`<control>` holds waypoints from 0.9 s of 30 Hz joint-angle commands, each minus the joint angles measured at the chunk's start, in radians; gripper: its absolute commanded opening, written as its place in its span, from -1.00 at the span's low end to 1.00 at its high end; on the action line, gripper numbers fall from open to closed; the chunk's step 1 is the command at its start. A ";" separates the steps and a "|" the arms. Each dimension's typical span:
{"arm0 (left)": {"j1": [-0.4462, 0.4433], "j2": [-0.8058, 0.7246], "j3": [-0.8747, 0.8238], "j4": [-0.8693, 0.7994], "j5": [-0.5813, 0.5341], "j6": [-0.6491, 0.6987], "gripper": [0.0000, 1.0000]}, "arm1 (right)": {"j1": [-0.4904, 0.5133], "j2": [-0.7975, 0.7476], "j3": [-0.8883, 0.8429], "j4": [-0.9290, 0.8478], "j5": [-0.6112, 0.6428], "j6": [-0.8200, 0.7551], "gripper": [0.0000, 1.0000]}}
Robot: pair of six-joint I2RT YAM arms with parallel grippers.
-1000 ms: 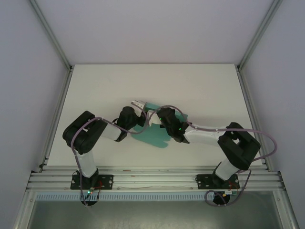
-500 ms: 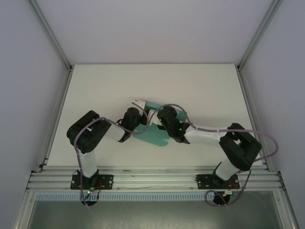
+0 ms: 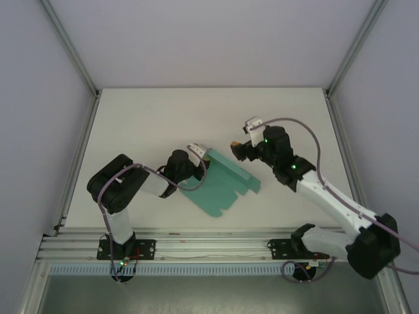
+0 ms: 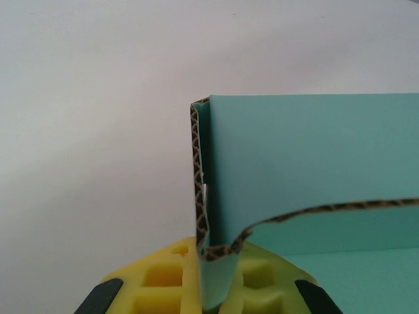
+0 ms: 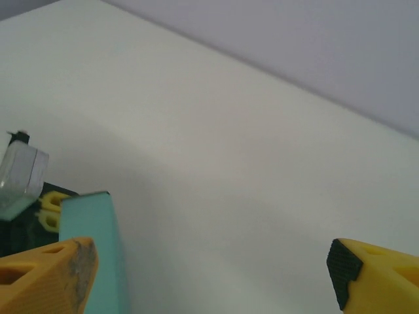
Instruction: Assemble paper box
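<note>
The paper box [image 3: 221, 186] is a teal card sheet lying mid-table, with one long wall folded up along its far right side. My left gripper [image 3: 198, 161] is shut on the far-left end of that wall. In the left wrist view the yellow fingers [image 4: 163, 275] pinch a folded teal flap [image 4: 219, 278], and the wall [image 4: 314, 150] stands upright beyond it. My right gripper [image 3: 239, 149] hangs open above the table just right of the box, apart from it. Between its wide-apart fingertips [image 5: 69, 265] lies bare table, with the box's edge [image 5: 91, 255] at the left.
The white table [image 3: 144, 124] has free room behind and to both sides of the box. Aluminium frame posts and grey walls bound it. The left gripper's yellow fingers [image 5: 49, 209] and clear camera housing [image 5: 19, 180] show at the left of the right wrist view.
My right gripper has opened, let go of the box and swung up and to the right, away from it. The left gripper keeps its hold and the box has shifted slightly right.
</note>
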 commanded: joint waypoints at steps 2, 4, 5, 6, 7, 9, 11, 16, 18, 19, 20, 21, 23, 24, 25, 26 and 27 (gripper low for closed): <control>0.002 0.033 0.025 0.027 0.080 0.023 -1.00 | -0.013 0.238 0.195 -0.240 -0.234 0.180 0.59; 0.003 0.043 0.028 0.026 0.066 0.028 -1.00 | -0.017 0.328 0.271 -0.312 -0.318 0.143 0.51; 0.003 0.045 0.033 0.018 0.063 0.040 -1.00 | -0.017 0.371 0.305 -0.338 -0.355 0.117 0.49; 0.000 0.046 0.036 0.008 0.050 0.045 -1.00 | -0.017 0.405 0.329 -0.351 -0.362 0.109 0.48; 0.000 0.047 0.038 -0.001 0.040 0.050 -1.00 | -0.017 0.434 0.352 -0.366 -0.363 0.108 0.47; -0.003 0.047 0.044 -0.016 0.022 0.058 -1.00 | -0.017 0.483 0.384 -0.386 -0.387 0.091 0.44; -0.005 0.049 0.045 -0.015 0.013 0.057 -1.00 | -0.017 0.520 0.397 -0.381 -0.415 0.089 0.42; -0.009 0.051 0.051 -0.025 0.009 0.050 -1.00 | -0.017 0.599 0.410 -0.406 -0.402 0.089 0.36; -0.011 0.059 0.067 -0.046 -0.001 0.044 -0.99 | -0.017 0.621 0.401 -0.406 -0.396 0.091 0.35; -0.011 0.061 0.075 -0.052 -0.001 0.039 -0.93 | -0.017 0.631 0.398 -0.409 -0.387 0.088 0.35; -0.011 0.064 0.080 -0.053 -0.002 0.031 -0.87 | -0.017 0.639 0.394 -0.408 -0.375 0.088 0.34; -0.011 0.063 0.085 -0.051 0.000 0.025 -0.76 | -0.017 0.645 0.393 -0.412 -0.367 0.086 0.32; -0.011 0.060 0.087 -0.028 -0.011 0.007 -0.67 | -0.017 0.655 0.391 -0.423 -0.367 0.076 0.28; -0.011 0.061 0.089 -0.016 -0.021 0.002 -0.67 | -0.018 0.658 0.391 -0.429 -0.369 0.074 0.27; -0.011 0.063 0.095 -0.006 -0.037 -0.005 -0.65 | -0.020 0.662 0.393 -0.434 -0.367 0.069 0.27; -0.010 0.065 0.104 -0.006 -0.047 -0.015 -0.65 | -0.022 0.666 0.395 -0.439 -0.363 0.070 0.26; -0.010 0.063 0.115 -0.017 -0.044 -0.019 -0.66 | -0.026 0.670 0.400 -0.446 -0.366 0.069 0.25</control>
